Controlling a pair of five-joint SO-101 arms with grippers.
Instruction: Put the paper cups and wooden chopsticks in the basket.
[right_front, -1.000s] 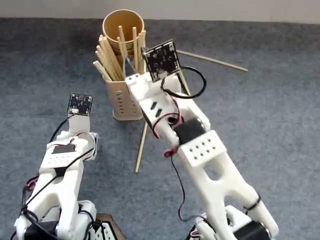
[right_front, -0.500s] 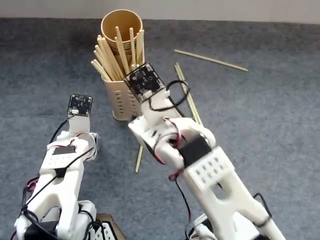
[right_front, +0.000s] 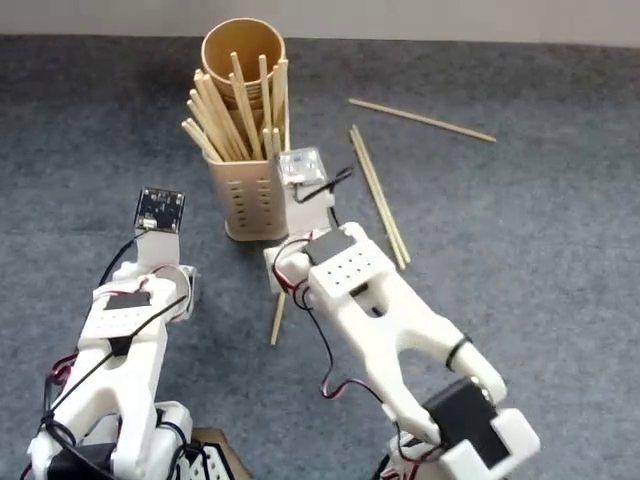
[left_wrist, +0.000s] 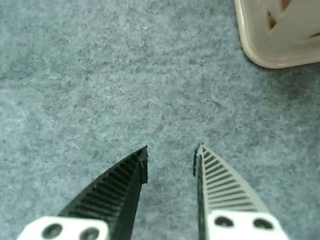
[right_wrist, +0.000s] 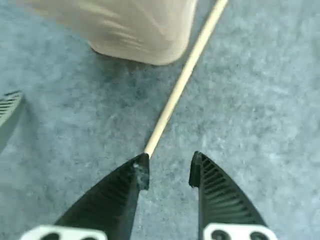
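Basket (right_front: 250, 205) upright on grey tabletop (right_front: 520, 250), paper cup (right_front: 222, 50) and bundle of chopsticks (right_front: 222, 120) standing inside. Loose chopstick (right_wrist: 182, 80) lying just beside basket foot. Right claw (right_wrist: 167, 172) low over its end, narrow gap, gripping nothing. Pair of chopsticks (right_front: 380, 200) near basket, single chopstick (right_front: 420, 120) well apart from basket. Left claw (left_wrist: 170, 160) near basket corner, narrow gap, empty.

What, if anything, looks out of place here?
Wooden chopsticks lie loose on the grey carpet, not in the basket: one far behind to the right, a pair beside the right arm, and one by the basket's foot, its end just ahead of the open right pincer.
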